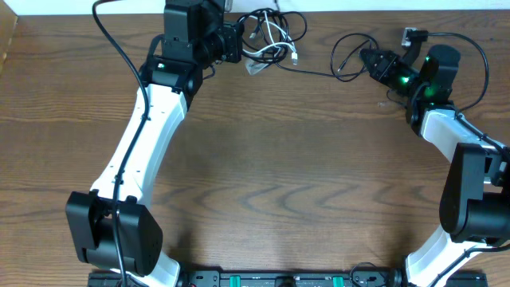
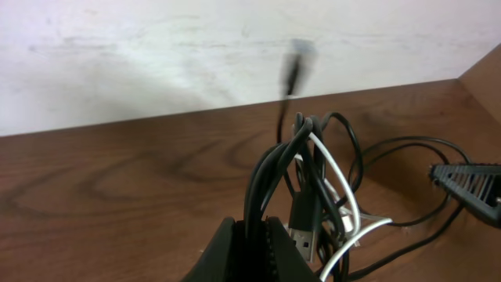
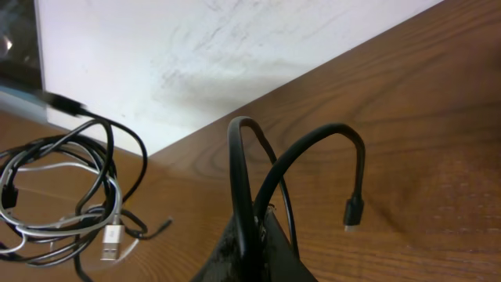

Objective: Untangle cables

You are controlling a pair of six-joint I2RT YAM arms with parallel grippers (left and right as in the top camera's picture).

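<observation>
From above, the cables (image 1: 271, 36) are seen in a messy heap at the far edge of the table (image 1: 263, 159). The left gripper (image 1: 237, 41) is set right at the heap and the right gripper (image 1: 368, 60) is kept well apart, likely so one black cable (image 1: 315, 70) can be pulled out. In the left wrist view, the left gripper is pinched tight on a few black strands, probably to hold the heap in place. In the right wrist view, the right gripper is pinched tight on the black cable, whose small plug (image 3: 354, 213) is left hanging free.
</observation>
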